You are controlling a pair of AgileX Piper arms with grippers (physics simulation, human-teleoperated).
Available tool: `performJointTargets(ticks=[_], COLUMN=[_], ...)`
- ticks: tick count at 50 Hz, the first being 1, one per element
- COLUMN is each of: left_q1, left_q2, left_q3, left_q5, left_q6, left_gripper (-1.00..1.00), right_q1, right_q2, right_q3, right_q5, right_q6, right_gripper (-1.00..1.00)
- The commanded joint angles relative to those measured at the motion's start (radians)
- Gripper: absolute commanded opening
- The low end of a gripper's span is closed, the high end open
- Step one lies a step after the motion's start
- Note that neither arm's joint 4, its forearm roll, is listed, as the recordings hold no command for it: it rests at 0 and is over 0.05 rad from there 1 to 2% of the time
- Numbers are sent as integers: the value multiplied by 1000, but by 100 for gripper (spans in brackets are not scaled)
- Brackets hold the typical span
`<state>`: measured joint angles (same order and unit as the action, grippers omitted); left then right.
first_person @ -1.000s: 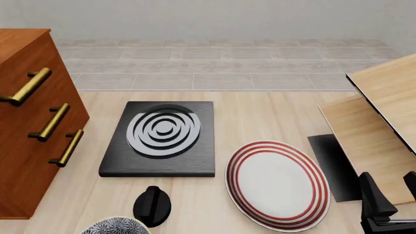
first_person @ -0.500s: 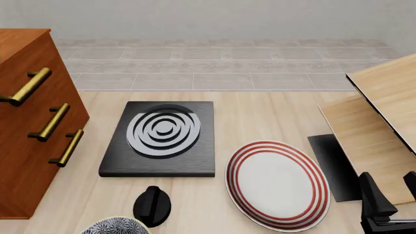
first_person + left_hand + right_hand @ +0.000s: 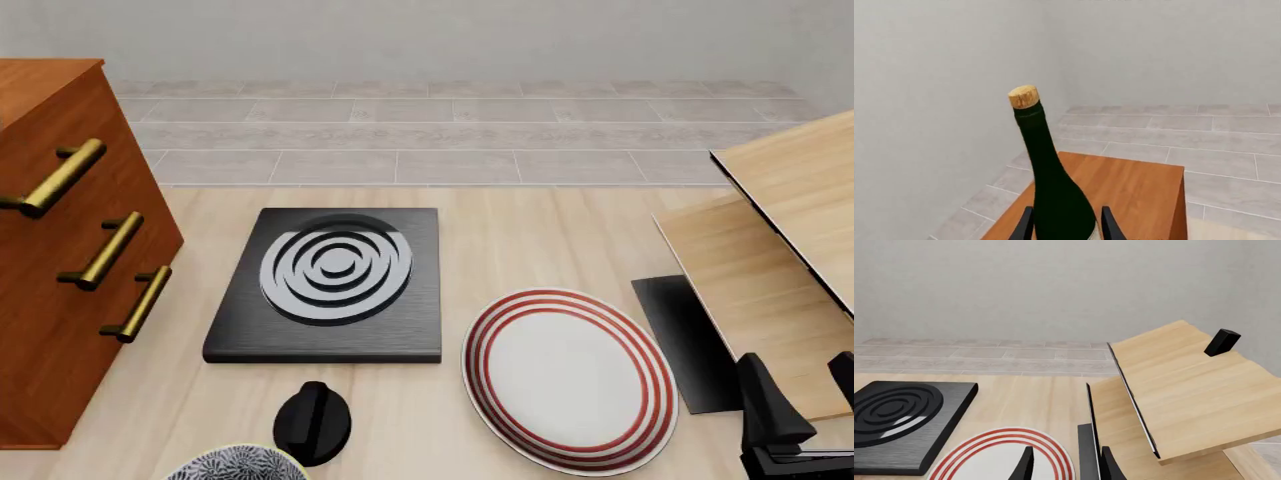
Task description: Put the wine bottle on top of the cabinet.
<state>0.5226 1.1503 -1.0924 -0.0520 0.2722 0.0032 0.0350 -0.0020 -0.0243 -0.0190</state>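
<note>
Seemingly clamped low on its body by the left gripper [image 3: 1062, 227], though the contact is cropped, the slim dark green glass wine bottle [image 3: 1051, 180] stands upright over the reddish-brown wooden cabinet [image 3: 1127, 192], ready for lowering, while the right gripper [image 3: 1062, 465] idles parted and empty.

Black hotplate [image 3: 327, 287] with grey concentric rings mid-table. Red-rimmed white plate [image 3: 570, 378] to its right, nearer. Black knob [image 3: 314, 422] near front edge, patterned bowl [image 3: 236, 464] just beside it. Pale wood boards [image 3: 771, 270] tilted at right over a black mat [image 3: 681, 335].
</note>
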Motion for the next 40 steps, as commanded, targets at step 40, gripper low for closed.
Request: performJointTargets(ticks=[40], left_q1=[-43], left_q2=[-209], left_q3=[-78], left_q5=[221], left_q6=[-65], left_gripper=[100], right_q1=[0], right_q2=[0], right_q3=[0], right_q5=[0], right_q6=[0], right_gripper=[100])
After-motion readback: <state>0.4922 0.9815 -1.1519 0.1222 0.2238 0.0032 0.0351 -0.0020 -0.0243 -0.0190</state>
